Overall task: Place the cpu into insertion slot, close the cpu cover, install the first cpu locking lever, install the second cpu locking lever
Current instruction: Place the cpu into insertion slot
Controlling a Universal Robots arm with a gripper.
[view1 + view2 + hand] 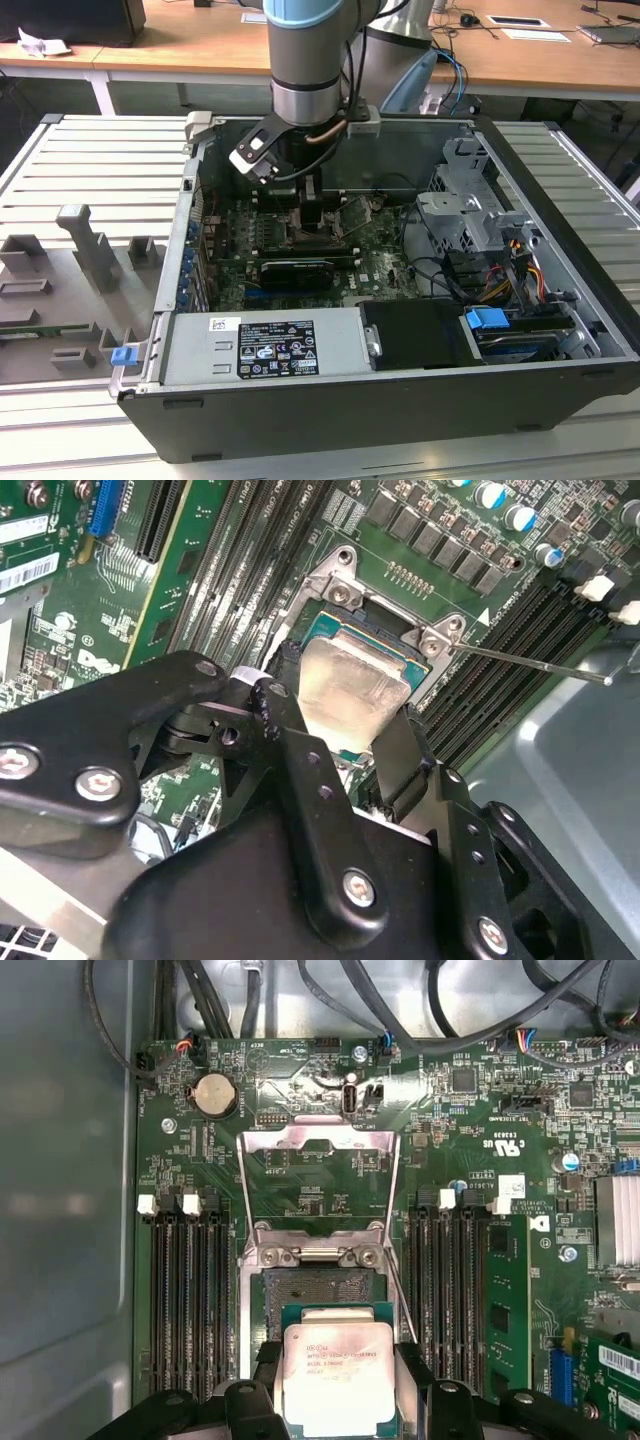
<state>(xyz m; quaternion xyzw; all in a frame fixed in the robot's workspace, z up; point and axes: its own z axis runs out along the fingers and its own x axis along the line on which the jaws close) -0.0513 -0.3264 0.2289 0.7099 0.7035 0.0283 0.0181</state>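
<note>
Arm reaches down into the open computer case (560, 330); hand (312, 218) sits over the motherboard (200, 1160).

- Hand (340, 1388): two black fingers (262, 1365) pinch the cpu (336, 1360) by opposite edges.
- Cpu: flat, pale metal face up. It is square with no marked long axis, and its edges run parallel to the rim of the insertion slot (310, 1290).
- It overlaps the slot's part farther from the cover hinge; bare dark socket shows on the hinge side. Contact with the slot: cannot tell.
- Cpu cover (318, 1138): swung open, lying away from the slot past the hinge.
- Second wrist view: cpu (350, 695) between the fingers (402, 755), above the slot's grey rim (338, 580).
</note>
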